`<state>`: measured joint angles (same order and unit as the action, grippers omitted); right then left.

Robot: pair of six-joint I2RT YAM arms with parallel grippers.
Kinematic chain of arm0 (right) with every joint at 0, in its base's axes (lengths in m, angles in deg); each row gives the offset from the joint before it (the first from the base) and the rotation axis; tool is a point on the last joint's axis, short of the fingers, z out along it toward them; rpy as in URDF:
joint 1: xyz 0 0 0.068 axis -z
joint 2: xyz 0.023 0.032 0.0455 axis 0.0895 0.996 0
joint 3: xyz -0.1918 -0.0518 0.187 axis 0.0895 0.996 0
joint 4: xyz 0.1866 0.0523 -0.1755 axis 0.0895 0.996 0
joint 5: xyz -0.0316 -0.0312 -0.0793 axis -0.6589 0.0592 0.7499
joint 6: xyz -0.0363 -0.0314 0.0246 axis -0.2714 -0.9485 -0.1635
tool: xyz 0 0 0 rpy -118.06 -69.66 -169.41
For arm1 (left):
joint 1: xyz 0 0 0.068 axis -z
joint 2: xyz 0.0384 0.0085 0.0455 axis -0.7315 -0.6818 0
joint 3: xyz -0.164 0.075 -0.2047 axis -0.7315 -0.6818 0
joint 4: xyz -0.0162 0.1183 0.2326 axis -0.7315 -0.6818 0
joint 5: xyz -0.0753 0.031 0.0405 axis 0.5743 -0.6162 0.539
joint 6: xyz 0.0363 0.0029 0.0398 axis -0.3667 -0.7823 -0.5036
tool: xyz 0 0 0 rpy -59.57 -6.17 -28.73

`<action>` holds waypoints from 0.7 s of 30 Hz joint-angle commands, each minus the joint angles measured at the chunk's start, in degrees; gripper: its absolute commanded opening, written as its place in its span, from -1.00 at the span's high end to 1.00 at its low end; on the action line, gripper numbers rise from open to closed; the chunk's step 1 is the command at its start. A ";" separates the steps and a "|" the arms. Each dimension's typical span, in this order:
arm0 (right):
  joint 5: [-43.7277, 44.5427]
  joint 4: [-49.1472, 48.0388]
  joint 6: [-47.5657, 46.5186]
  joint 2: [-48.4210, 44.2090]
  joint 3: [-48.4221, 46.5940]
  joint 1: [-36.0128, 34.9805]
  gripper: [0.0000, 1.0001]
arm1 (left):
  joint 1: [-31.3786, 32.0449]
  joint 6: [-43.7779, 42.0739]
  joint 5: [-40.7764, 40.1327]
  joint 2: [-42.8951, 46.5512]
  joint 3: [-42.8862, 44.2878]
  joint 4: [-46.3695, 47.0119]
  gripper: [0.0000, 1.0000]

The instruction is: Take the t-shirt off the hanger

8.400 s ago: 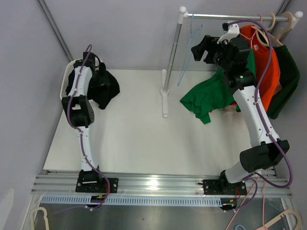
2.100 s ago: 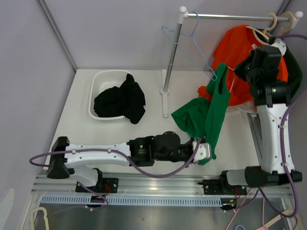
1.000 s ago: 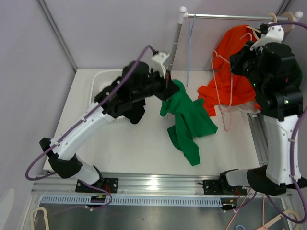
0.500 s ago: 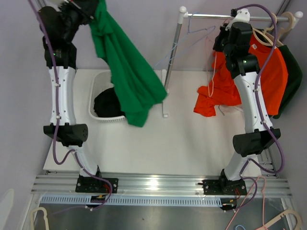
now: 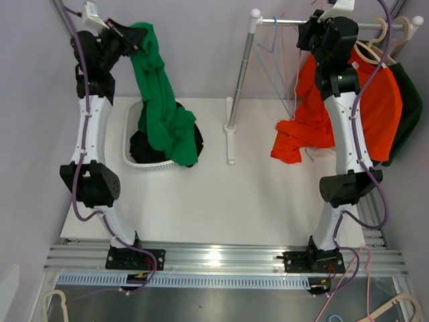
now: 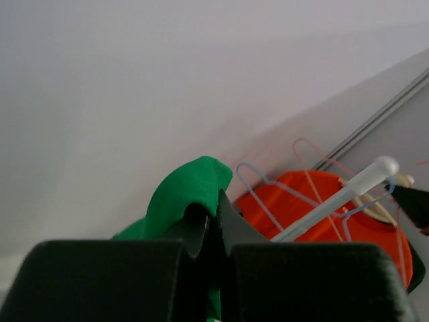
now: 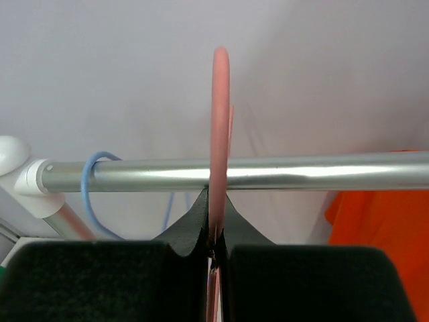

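The green t-shirt (image 5: 157, 100) hangs free of any hanger from my left gripper (image 5: 131, 37), which is shut on its top edge high at the back left. The shirt's lower end rests in the white basket (image 5: 127, 144). In the left wrist view green cloth (image 6: 191, 194) bunches between the fingers of my left gripper (image 6: 211, 211). My right gripper (image 5: 312, 30) is up at the metal rail (image 5: 288, 22). In its wrist view my right gripper (image 7: 214, 201) is shut on the thin pink hanger (image 7: 220, 100), whose hook arches over the rail (image 7: 301, 172).
A black garment (image 5: 194, 144) lies in the basket. A blue wire hanger (image 5: 268, 60) hangs on the rail beside the rack post (image 5: 240, 80). An orange t-shirt (image 5: 375, 100) and a dark green garment (image 5: 409, 107) hang at the right end.
The green t-shirt has been lifted and carried over so its lower end lies in the basket. My right gripper has risen with the pink hanger up to the rail.
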<state>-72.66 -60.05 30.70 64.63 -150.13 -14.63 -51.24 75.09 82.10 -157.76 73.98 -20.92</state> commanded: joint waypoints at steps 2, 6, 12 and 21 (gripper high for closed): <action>-1.44 -4.52 0.58 1.62 -1.92 -0.70 1.00 | 1.15 -2.76 -0.33 6.35 -11.10 1.08 0.99; -2.41 -3.90 0.76 3.29 -3.24 -0.79 1.00 | 1.15 -6.37 -16.01 12.60 -25.58 -6.69 0.99; -3.99 -4.43 0.41 4.08 -3.24 -1.31 1.00 | 1.07 -3.12 -31.10 9.37 -24.22 -31.68 0.99; -8.03 -2.76 -0.12 2.95 0.53 -1.75 1.00 | 0.45 -0.92 -24.61 -7.51 -16.04 -49.20 0.99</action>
<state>-78.39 -61.04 30.92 68.92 -150.43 -15.88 -50.50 73.06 54.65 -161.91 57.01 -62.40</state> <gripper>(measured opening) 0.042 0.009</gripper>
